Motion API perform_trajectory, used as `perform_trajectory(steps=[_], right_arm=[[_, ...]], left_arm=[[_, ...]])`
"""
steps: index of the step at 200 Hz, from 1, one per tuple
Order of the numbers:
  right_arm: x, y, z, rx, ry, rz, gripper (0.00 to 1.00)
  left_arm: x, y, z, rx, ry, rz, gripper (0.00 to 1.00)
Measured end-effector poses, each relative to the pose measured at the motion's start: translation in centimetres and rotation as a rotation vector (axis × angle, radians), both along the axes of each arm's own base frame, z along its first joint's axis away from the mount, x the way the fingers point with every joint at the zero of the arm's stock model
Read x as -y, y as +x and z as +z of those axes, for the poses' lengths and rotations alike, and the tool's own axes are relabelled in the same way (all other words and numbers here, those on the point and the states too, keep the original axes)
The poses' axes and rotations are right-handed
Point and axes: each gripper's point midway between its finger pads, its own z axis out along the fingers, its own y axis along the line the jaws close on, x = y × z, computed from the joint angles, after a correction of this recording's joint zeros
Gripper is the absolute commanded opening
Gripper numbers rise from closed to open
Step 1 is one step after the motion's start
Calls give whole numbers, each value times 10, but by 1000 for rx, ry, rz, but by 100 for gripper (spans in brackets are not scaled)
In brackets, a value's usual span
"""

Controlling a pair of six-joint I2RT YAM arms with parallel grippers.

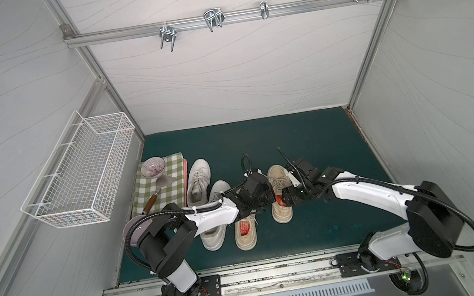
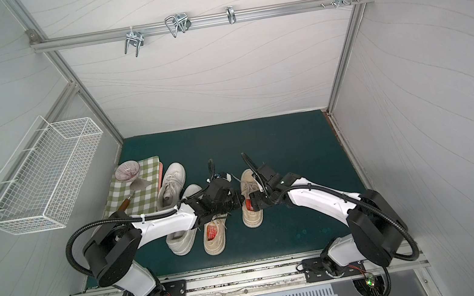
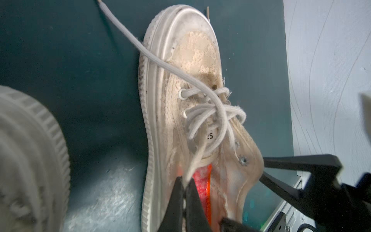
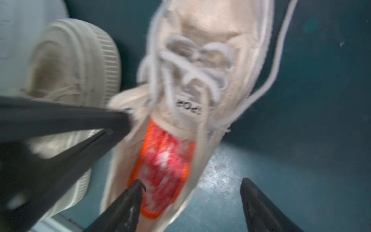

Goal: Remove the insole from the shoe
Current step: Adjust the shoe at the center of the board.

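Observation:
A worn beige lace-up shoe (image 1: 278, 177) (image 2: 248, 182) lies on the green mat at the right of the row of shoes. Its red and orange insole (image 4: 160, 160) (image 3: 202, 180) (image 1: 281, 203) lies inside the opening. My left gripper (image 3: 185, 179) (image 1: 274, 199) is shut, pinching a pale strip at the near edge of the shoe's opening. From the other side, my right gripper (image 4: 192, 182) (image 1: 284, 200) stands open. One of its fingers (image 4: 132, 198) hangs over the heel end of the insole and the other is outside the shoe, over the mat. Nothing is between them but the shoe's side wall.
A second beige shoe (image 1: 245, 232) with a red insole lies left of it, then two white sneakers (image 1: 200, 176). A checked cloth (image 1: 169, 194) with a bowl (image 1: 152, 167) and a spatula sits far left. A wire basket (image 1: 80, 172) hangs on the left wall.

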Motion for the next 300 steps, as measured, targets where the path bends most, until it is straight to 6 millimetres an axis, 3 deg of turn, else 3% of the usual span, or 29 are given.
perform_trajectory(steps=[50, 108, 186, 228, 260, 300], right_arm=[[7, 4, -25, -26, -94, -24, 87], [6, 12, -30, 19, -146, -74, 86], [6, 50, -19, 146, -100, -188, 84], [4, 58, -9, 191, -78, -207, 81], [4, 61, -2, 212, -62, -216, 74], [3, 63, 4, 226, -43, -224, 65]], left_arm=[[-3, -1, 1, 4, 1, 5, 0], [-4, -1, 0, 4, 3, 7, 1], [-8, -3, -3, 7, 34, -6, 28], [-12, -7, -8, 3, 79, -30, 49], [-9, -4, -2, 12, 98, -53, 61], [4, 7, -1, 15, 114, -65, 65]])
